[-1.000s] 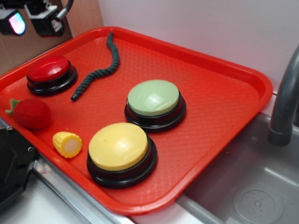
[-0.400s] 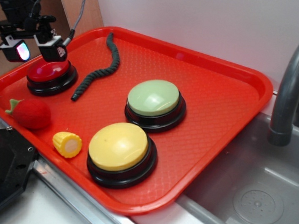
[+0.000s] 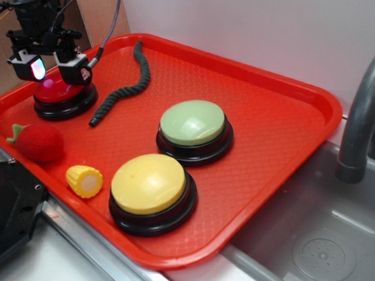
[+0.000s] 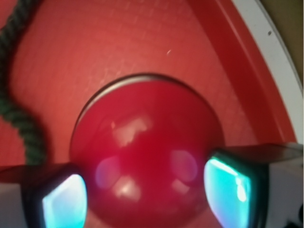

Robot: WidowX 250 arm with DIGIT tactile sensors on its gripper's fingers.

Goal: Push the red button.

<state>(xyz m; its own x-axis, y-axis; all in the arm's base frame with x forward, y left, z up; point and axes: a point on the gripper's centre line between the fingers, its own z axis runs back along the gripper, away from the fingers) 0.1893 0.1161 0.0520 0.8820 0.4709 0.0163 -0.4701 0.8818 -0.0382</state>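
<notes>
The gripper (image 3: 53, 70) sits right down over the red button (image 3: 58, 92) at the far left end of the red tray (image 3: 284, 114), jaws spread wide with a finger on each side of the dome. A dark green rope (image 3: 124, 85) lies just beside it.

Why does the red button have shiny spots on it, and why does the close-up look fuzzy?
In the wrist view the red button is glossy, so it mirrors pale room light and soft glows from the claw's lit fingers; being so near the lens, it blurs. In the exterior view everything is sharper, and the green button and yellow button show bright highlights too.
</notes>
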